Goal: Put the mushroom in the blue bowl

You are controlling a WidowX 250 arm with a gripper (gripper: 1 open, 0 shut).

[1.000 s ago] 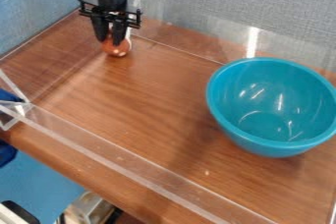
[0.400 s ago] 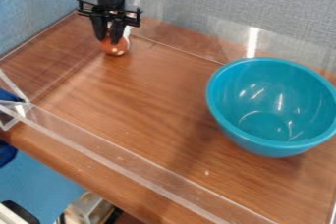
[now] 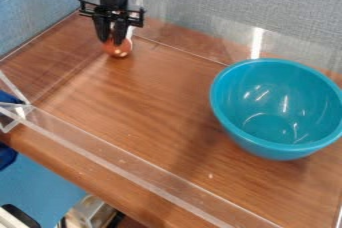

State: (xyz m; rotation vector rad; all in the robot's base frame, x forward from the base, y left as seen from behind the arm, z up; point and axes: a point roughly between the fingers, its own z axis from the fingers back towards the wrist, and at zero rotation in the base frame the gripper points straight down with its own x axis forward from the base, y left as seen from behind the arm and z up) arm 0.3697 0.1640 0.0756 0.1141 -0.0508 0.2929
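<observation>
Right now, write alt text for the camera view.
A dark gripper is down around a small orange-brown mushroom near the table's back left; a large blue bowl sits at right on the wooden table.

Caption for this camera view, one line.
Gripper around the mushroom at the far left of the wooden table; blue bowl at right.

Bright, evenly lit, slightly soft, with glare on the bowl [image 3: 275, 110].

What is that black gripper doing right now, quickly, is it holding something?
Gripper: down around the mushroom at the far end of the table; whether it is closed on it cannot be told.
</observation>
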